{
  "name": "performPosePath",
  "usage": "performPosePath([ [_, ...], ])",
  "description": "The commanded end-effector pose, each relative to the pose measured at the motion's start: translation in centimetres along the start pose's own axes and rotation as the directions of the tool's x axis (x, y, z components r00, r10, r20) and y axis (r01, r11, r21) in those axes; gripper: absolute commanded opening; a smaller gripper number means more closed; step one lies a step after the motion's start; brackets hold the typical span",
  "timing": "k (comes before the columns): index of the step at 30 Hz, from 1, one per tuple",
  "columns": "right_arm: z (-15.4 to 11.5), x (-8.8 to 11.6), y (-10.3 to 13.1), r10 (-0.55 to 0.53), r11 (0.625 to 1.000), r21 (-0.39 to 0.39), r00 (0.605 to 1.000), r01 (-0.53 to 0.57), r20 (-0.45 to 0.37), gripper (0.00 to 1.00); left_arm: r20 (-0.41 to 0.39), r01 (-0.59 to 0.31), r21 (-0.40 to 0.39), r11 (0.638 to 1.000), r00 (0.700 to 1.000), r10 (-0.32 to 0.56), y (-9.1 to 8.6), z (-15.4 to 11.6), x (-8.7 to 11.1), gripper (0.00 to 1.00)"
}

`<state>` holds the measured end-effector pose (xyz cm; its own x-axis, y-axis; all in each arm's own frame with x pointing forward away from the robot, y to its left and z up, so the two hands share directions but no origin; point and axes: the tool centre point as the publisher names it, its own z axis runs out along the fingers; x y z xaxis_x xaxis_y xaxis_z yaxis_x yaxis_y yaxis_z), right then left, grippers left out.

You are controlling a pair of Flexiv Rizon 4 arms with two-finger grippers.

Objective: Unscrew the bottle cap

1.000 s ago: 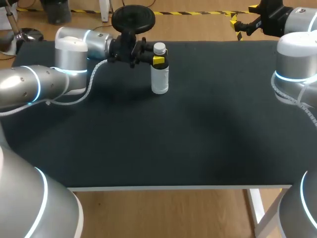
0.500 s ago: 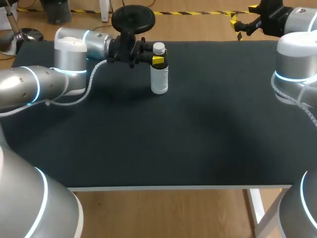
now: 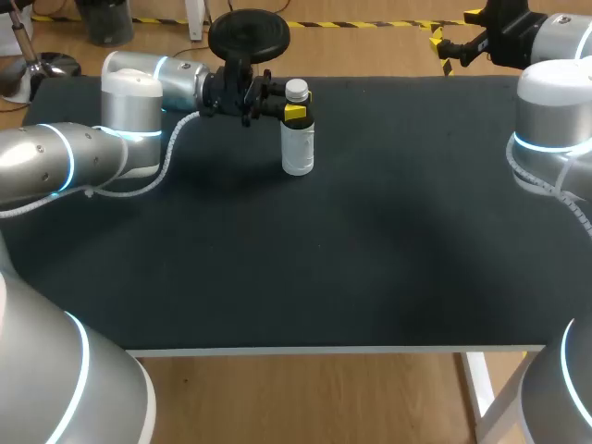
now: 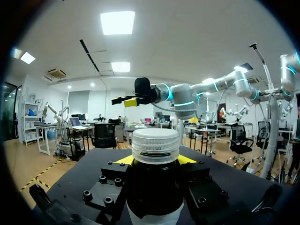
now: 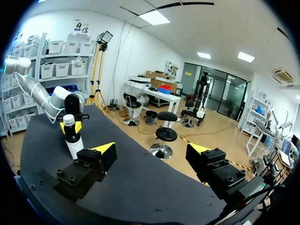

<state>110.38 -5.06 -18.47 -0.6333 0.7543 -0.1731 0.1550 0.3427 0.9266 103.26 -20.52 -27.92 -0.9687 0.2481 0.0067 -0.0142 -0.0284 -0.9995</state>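
White ribbed cap [image 3: 297,90] on a small bottle [image 3: 298,146]. The head view shows a dark body with a white label, and both wrist views show the shoulder under the cap as dark. Bottle stands upright on the black table [image 3: 370,240], upper middle of the head frame, a bit left of centre, near the far edge. Cap is seated square on the neck. Left arm comes in from the left of the frame, low and level over the table. Left gripper [image 3: 294,112] is clamped on the bottle just under the cap, one yellow tip on each side of the shoulder. Left wrist view agrees: bottle centred between the fingers, cap standing above the yellow tips, black finger blocks tight on either side of the body. Right gripper [image 3: 453,35] is in the upper right of the head frame, past the table's far edge, well apart from the bottle, fingers spread wide. In the right wrist view the bottle is far ahead of that gripper and off to one side, with the left gripper's yellow tips at its neck.
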Motion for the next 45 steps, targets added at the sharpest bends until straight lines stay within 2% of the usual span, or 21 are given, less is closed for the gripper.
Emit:
performPosePath([
  [1,0.0,0.0,0.1,0.000,1.000,0.004,1.000,0.000,-0.001,1.00,0.000,-0.001,0.000,1.000,1.000,0.001,0.0,0.0,-0.1,0.00],
  [12,0.0,0.0,0.1,0.000,1.000,0.004,1.000,0.000,-0.001,1.00,0.000,-0.001,0.000,1.000,1.000,0.001,0.0,0.0,-0.1,0.00],
  [21,0.9,2.3,0.7,-0.005,0.999,-0.045,0.974,-0.006,-0.227,1.00,0.000,-0.001,0.000,1.000,1.000,0.001,0.0,0.0,-0.1,0.00],
  [26,1.5,3.7,0.9,-0.014,0.993,-0.116,0.927,-0.032,-0.374,1.00,0.000,-0.001,0.000,1.000,1.000,0.001,0.0,0.0,-0.1,0.00],
  [29,1.8,4.5,1.0,-0.031,0.992,-0.121,0.899,-0.024,-0.436,1.00,0.000,-0.001,0.000,1.000,1.000,0.001,0.0,0.0,-0.1,0.00],
  [36,2.1,6.0,0.9,-0.048,0.989,-0.145,0.852,-0.033,-0.522,1.00,0.000,-0.001,0.000,1.000,1.000,0.001,0.0,0.0,-0.1,0.00],
  [45,2.6,9.6,0.5,-0.059,0.990,-0.142,0.821,-0.027,-0.568,1.00,0.000,-0.001,0.000,1.000,1.000,0.001,0.0,0.0,-0.1,0.00],
])
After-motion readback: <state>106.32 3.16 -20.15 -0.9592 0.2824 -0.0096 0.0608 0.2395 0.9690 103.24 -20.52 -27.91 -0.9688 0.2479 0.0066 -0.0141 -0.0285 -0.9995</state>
